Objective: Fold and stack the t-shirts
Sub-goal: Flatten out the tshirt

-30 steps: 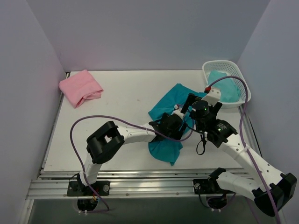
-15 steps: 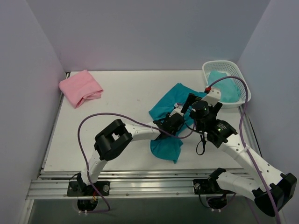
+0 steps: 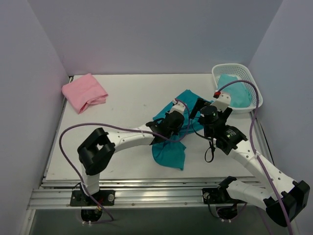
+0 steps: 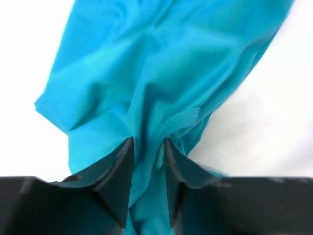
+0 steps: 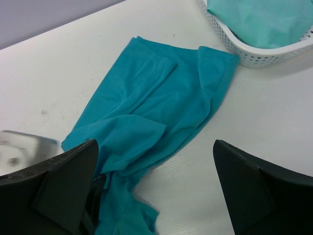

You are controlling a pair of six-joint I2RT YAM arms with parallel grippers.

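A deep teal t-shirt (image 3: 171, 152) lies crumpled on the white table (image 3: 122, 103), right of centre. My left gripper (image 3: 177, 117) sits over its middle. In the left wrist view the gripper (image 4: 147, 147) is partly open around a bunched fold of the teal t-shirt (image 4: 146, 63). My right gripper (image 3: 199, 108) hovers just to the right of it, open and holding nothing. Seen from the right wrist, the gripper (image 5: 155, 143) spans the edge of the teal t-shirt (image 5: 156, 93). A light pink t-shirt (image 3: 84, 91) lies folded at the far left corner.
A white mesh basket (image 3: 234, 65) stands at the far right corner with a pale green cloth (image 3: 235, 92) in it. The basket (image 5: 244, 54) and cloth (image 5: 259, 19) also show from the right wrist. Grey walls close in the table on three sides.
My left gripper has partly closed on the teal t-shirt and moved away from me and left, pulling the cloth with it. The left elbow swung left. The right arm stayed put.
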